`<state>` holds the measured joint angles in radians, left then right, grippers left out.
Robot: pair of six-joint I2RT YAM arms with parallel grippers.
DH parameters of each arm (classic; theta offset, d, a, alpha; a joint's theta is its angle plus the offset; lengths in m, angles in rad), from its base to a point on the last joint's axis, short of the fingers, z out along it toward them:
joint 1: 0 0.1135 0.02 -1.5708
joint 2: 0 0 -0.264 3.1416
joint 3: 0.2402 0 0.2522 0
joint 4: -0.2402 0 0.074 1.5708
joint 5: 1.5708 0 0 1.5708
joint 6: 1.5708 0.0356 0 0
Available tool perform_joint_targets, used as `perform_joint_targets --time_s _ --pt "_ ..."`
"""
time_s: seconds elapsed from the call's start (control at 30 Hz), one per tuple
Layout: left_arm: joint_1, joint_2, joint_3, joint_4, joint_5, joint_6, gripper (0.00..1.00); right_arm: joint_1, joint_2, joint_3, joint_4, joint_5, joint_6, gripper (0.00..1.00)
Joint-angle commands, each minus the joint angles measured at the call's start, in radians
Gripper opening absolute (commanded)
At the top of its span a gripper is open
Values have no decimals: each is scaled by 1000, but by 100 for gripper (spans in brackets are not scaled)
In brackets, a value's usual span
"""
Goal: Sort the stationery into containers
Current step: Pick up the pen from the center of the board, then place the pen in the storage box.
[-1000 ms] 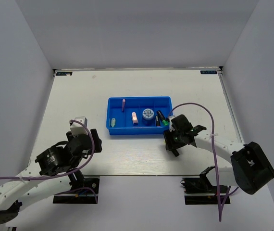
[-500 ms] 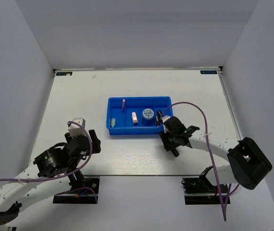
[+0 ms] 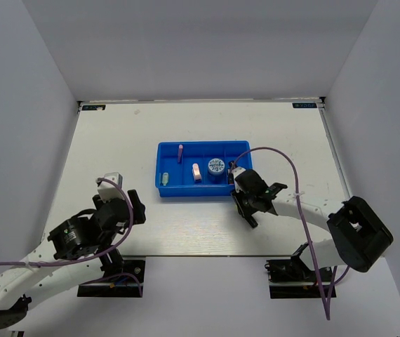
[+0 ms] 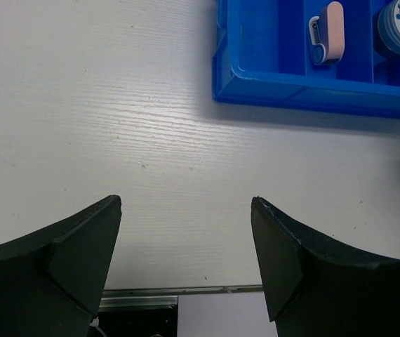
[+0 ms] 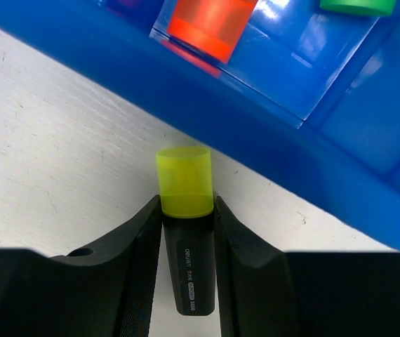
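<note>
The right gripper (image 5: 186, 210) pinches the yellow-capped marker (image 5: 184, 181) between its fingers, low over the white table (image 3: 116, 140). The cap points at the near wall of the blue tray (image 5: 291, 161), just beside it and outside. The left gripper (image 4: 186, 232) hangs with its fingers spread wide and nothing between them, over bare table apart from the tray's corner. Inside the tray, an orange cap (image 5: 210, 21) and a green cap (image 5: 358, 5) show at the right end. Leftward come the round blue-and-white disc (image 3: 216, 166), a pink eraser (image 3: 196, 172) in the next compartment, and the tiny grey-green piece (image 3: 164, 177) in the leftmost.
</note>
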<state>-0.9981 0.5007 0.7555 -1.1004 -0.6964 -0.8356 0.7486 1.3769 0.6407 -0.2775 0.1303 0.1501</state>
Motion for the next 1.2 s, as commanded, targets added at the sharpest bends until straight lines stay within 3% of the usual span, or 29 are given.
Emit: perform_joint_targets --time_s 0.0,0.13,0.27,0.47,0.57,0.6,0.67,0.7,0.8,1.17 --pt "-2 -8 -13 -15 -18 -8 85 9 34 -46 -60 -67 -17 8" --pt "1 -14 -16 -13 -6 -7 85 20 -48 -10 -104 -335 -108 1" --pt "1 10 -7 -4 -3 6 85 34 -160 14 -126 -574 -191 0" --pt "0 52 13 20 6 26 85 32 -203 174 -270 -650 -302 0" --pt "1 61 18 31 6 30 85 26 -194 298 -243 -467 -261 0" --pt "0 65 21 30 5 32 85 23 -190 368 -239 -295 -250 0" --pt "0 70 31 27 9 38 85 15 -177 413 -192 -183 -228 0" --pt "1 71 37 22 8 41 85 12 -165 437 -178 -29 -225 0" --pt "1 76 42 22 6 46 85 -9 -127 488 -117 136 -210 0" --pt "-4 108 62 42 8 105 87 -103 175 680 -156 155 -93 0"
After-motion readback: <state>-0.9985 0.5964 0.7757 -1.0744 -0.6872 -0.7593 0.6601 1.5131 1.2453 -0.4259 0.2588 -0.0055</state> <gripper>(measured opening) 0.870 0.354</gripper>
